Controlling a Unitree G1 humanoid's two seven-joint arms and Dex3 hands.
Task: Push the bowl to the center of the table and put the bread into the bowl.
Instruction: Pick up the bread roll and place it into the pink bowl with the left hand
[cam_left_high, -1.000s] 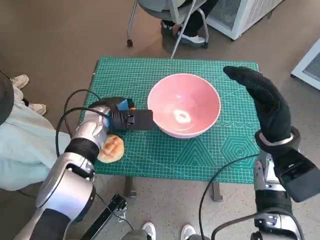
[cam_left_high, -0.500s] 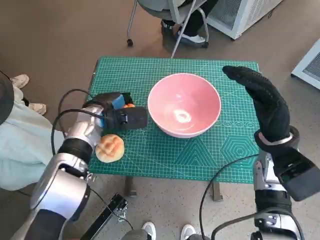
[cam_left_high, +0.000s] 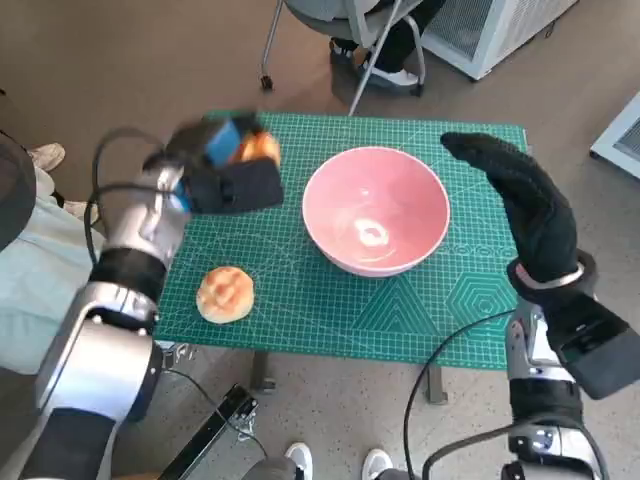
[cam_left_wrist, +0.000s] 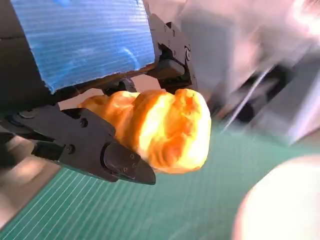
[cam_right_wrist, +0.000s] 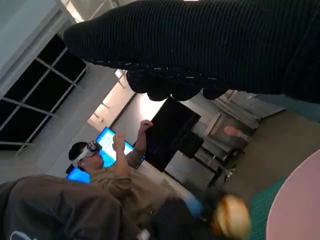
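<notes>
Bowl: we've got the round pink bowl (cam_left_high: 376, 209) sitting on the green gridded cutting mat (cam_left_high: 300, 300), about mid-table. That's our landmark.
Left hand: our black left hand w/ blue tape (cam_left_high: 222, 170) is up off the mat, just beside the bowl on its left, blurred in head view.
Left fingers: clenched round a golden-orange bread piece (cam_left_wrist: 160, 127). Left wrist view shows it plainly, black fingers (cam_left_wrist: 95, 150) under and behind it, bread bulging out past them.
Held bread: in head view the same orange lump (cam_left_high: 257, 149) shows at the far edge of the hand, above the mat, left of the bowl, not touching the rim.
2nd bread: a round tan bun w/ scored top (cam_left_high: 225, 294) lies flat on the mat, left of the bowl and nearer us, well apart from it; nothing touches it.
Right hand: our black knitted-glove right hand (cam_left_high: 525, 205) is raised just right of the bowl, fingers together and bent over to the left, toward the bowl's far side, palm side toward the bowl. Grasping nothing; we see a gap btw glove and rim.
Right wrist view: glove (cam_right_wrist: 210, 45) a dark band across the picture, pink bowl edge (cam_right_wrist: 300, 205) in one corner, blurred orange bread (cam_right_wrist: 231, 216) near it.
Bkgd: a person w/ a headset (cam_right_wrist: 107, 172), arms raised, beyond the table.
Beyond bowl: grey chair legs (cam_left_high: 350, 70) on the brown floor (cam_left_high: 120, 70), past the table's far edge.
</notes>
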